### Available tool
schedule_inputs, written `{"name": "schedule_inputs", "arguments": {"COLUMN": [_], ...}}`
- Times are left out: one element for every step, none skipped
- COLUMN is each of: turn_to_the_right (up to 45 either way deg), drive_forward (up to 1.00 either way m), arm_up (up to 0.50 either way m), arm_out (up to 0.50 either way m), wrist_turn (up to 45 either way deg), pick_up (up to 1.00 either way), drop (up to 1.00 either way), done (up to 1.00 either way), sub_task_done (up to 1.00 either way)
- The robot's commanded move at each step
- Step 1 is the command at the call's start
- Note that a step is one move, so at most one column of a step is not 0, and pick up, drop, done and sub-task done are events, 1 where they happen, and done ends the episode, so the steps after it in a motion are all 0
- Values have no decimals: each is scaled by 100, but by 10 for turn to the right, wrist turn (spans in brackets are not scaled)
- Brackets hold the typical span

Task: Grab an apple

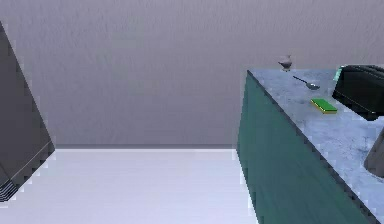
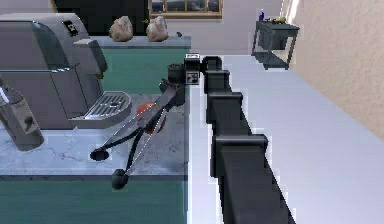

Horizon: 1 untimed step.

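Reaching arm [image 2: 236,150]: runs beside the counter [image 2: 60,150], right of the coffee machine [image 2: 50,65].
Gripper [image 2: 110,167]: in front of the coffee machine, its fingers [image 2: 135,128] slanting over the countertop. I cannot tell whether it grasps anything.
Apple: perhaps the small red blob [image 2: 148,108] just right of the coffee machine's tray, at the fingers.
Brown lumps [image 2: 122,28]: two, beyond the coffee machine.

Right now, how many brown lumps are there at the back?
2. One brown lump sits beyond the coffee machine, the second just right of it. The machine may hide others.
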Motion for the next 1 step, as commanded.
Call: {"name": "schedule_inputs", "arguments": {"turn_to_the_right": [0], "drive_forward": [0], "arm_up": [0], "arm_out": [0], "wrist_turn": [450], "pick_up": [0], "drop": [0], "done": [0], "sub_task_done": [0]}}
